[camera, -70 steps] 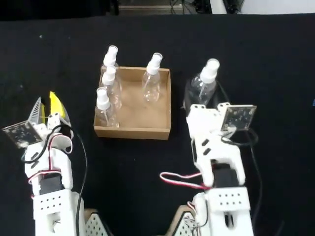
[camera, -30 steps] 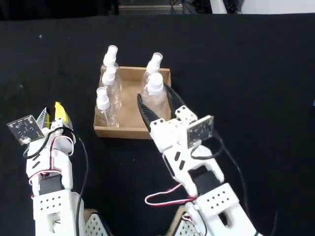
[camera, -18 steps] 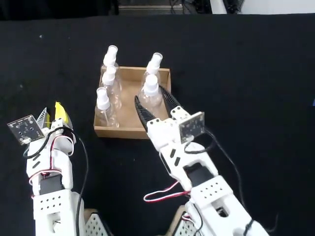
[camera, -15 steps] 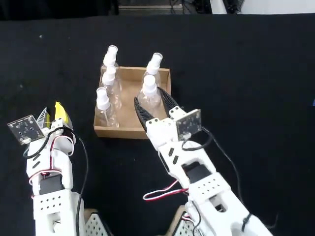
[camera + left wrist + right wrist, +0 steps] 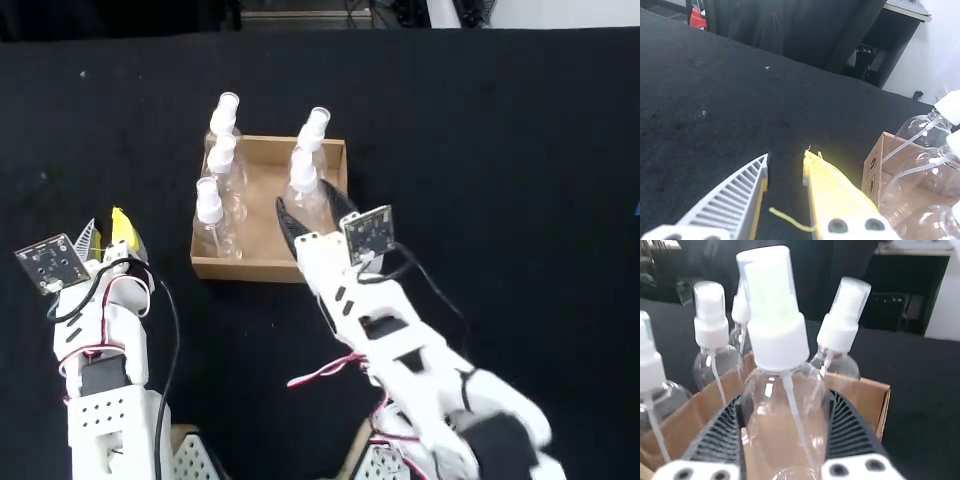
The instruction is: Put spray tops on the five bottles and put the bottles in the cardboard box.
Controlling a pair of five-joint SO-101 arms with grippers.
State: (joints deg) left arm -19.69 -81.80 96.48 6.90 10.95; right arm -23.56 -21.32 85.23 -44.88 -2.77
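**Cardboard box** (image 5: pixel 268 268) — brown, open-topped, standing on the black surface (image 5: pixel 500 150) ahead of both arms.

**Three bottles** (image 5: pixel 222 165) — clear, each with a white spray top fitted. They stand upright in a row along the box's left wall.

**Fourth bottle** (image 5: pixel 314 128) — same kind, top fitted, at the box's far right corner, leaning slightly.

**Fifth bottle** (image 5: pixel 303 175) — clear, white top on, upright over the right half of the box, just in front of the fourth. The right hand (image 5: pixel 308 207) is clamped on its body, one black finger on each side. In the right wrist view it sits squeezed between the two ribbed fingers (image 5: pixel 722 432), with the other tops and the box wall behind it. Whether its base touches the box floor cannot be told.

**Left hand** (image 5: pixel 103 225) — low over the surface, left of the box and apart from it. Its grey and yellow fingers are slightly parted, with nothing between them.
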